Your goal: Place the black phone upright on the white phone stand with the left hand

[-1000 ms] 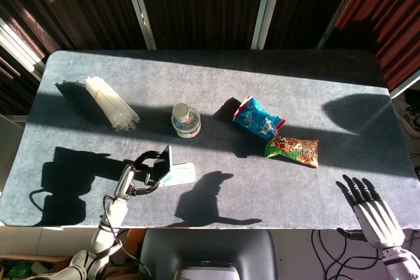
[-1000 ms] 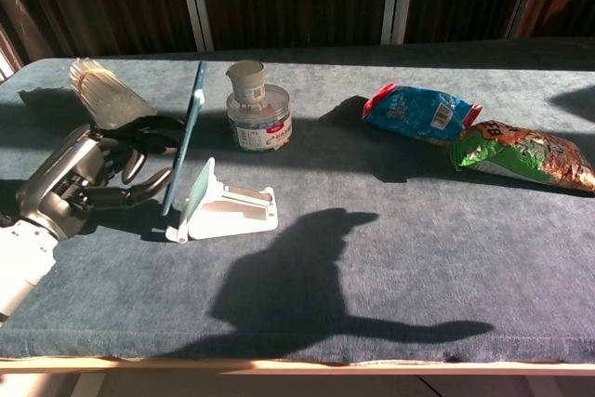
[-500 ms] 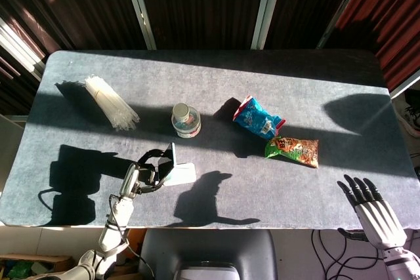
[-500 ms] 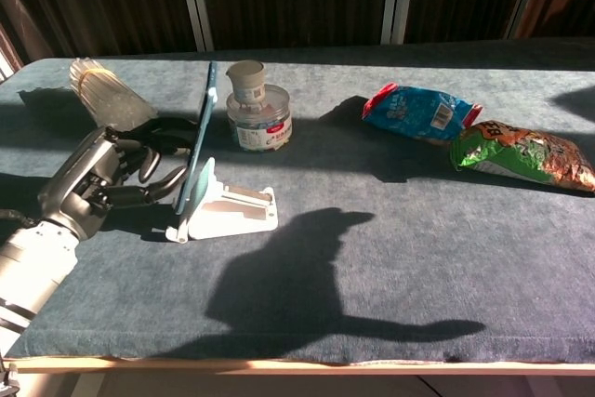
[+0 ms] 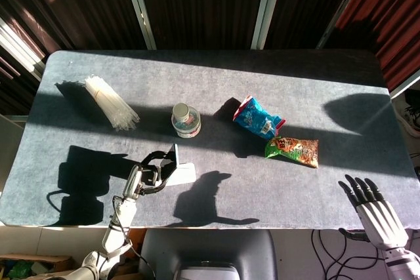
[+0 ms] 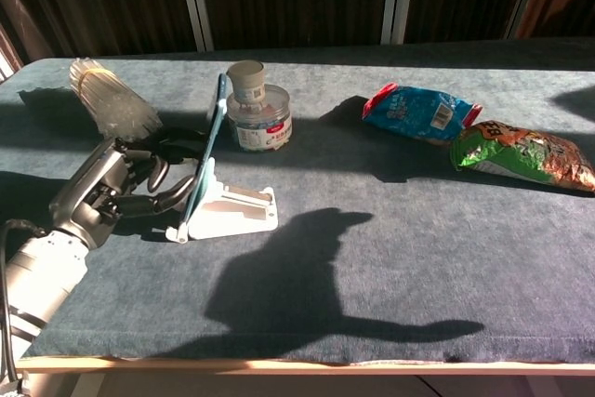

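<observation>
Left hand (image 6: 110,191) holds black phone (image 6: 211,137) against white phone stand (image 6: 228,208).

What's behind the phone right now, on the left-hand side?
The left hand, fingers curled round the phone as it leans on the stand. The contact points on its back are hidden.

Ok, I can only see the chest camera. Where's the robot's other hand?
Observer: The right hand is off the table's near right corner, fingers spread, holding nothing.
Operator: Is the phone on the stand?
Observer: From above, the phone stands at the left end of the stand, with the left hand gripping it.
Operator: What's that see-through bunch?
Observer: Straws, a long bundle lying flat and slanting toward the table's middle.
</observation>
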`<action>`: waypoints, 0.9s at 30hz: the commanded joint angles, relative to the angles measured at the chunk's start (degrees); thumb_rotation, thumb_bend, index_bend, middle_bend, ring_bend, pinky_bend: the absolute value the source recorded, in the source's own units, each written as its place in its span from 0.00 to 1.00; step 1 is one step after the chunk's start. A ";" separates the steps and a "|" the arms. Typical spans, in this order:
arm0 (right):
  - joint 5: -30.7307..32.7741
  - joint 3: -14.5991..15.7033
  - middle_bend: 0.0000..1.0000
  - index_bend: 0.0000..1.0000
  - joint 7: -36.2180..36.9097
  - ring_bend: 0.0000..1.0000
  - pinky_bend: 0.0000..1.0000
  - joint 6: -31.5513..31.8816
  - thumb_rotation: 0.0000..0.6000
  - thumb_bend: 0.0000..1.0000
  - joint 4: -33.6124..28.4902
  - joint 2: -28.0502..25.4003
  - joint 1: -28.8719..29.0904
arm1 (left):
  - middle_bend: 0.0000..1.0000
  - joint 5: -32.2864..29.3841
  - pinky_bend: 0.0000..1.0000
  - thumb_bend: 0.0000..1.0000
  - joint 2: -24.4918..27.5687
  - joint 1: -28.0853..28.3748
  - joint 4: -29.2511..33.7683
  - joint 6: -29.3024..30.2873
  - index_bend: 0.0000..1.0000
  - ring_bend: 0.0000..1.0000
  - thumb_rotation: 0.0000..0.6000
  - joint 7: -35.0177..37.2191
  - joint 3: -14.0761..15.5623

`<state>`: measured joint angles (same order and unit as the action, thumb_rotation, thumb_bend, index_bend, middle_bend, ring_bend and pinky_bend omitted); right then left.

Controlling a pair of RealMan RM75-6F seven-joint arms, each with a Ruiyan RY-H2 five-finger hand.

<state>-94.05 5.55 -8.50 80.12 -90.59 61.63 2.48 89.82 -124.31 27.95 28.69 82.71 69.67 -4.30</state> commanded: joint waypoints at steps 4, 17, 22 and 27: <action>0.05 -0.04 0.00 0.00 0.05 0.00 0.00 0.01 1.00 0.11 0.04 -0.01 -0.01 | 0.99 -0.24 0.17 0.53 -0.66 -0.18 -1.00 -0.56 0.85 0.62 1.00 0.74 0.36; -0.17 -0.02 0.00 0.00 0.73 0.00 0.00 0.40 1.00 0.11 0.17 -0.25 -0.15 | 0.99 -0.87 0.17 0.53 -2.24 0.17 -2.82 -1.44 0.85 0.61 1.00 1.62 0.27; -0.29 0.03 0.00 0.00 0.86 0.00 0.00 0.45 1.00 0.11 0.19 -0.30 -0.19 | 0.99 -1.49 0.17 0.53 -2.46 0.73 -3.00 -1.39 0.85 0.61 1.00 2.10 -0.58; -0.31 0.01 0.00 0.00 1.05 0.00 0.00 0.56 1.00 0.11 0.24 -0.34 -0.24 | 0.98 -2.24 0.16 0.53 -2.75 1.16 -3.20 -1.60 0.85 0.61 1.00 3.76 -1.46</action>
<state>-94.36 5.56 -7.46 80.67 -90.35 61.29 2.24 87.81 -126.94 29.00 25.59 81.24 73.03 -5.53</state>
